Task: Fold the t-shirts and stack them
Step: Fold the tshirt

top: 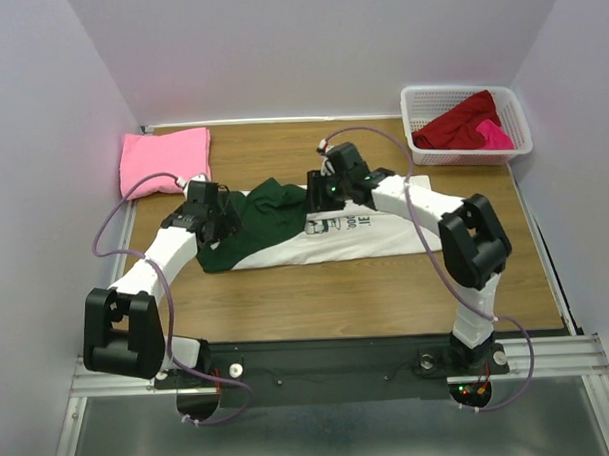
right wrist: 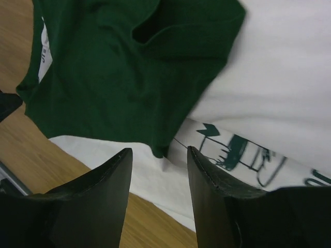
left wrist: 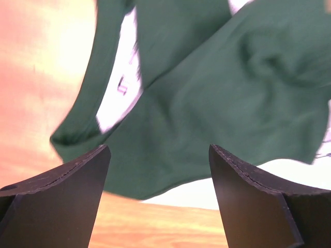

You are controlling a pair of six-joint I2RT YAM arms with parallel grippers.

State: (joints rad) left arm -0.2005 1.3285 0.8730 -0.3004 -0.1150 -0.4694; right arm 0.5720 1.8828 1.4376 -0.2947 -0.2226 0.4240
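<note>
The white t-shirt with dark green sleeves [top: 360, 237] lies partly folded across the middle of the table, print showing. My left gripper [top: 220, 227] is open and empty just above its green left end [left wrist: 207, 103]. My right gripper [top: 319, 198] is open and empty over the shirt's middle, where a green sleeve [right wrist: 119, 67] lies folded onto the white body [right wrist: 279, 77]. A folded pink t-shirt [top: 165, 161] lies at the far left. A dark red t-shirt [top: 459, 123] and a magenta one [top: 494, 135] lie crumpled in the basket.
The white lattice basket [top: 416, 108] stands at the far right corner. Bare wood of the table [top: 337, 297] shows in front of the shirt. White walls close in the back and both sides.
</note>
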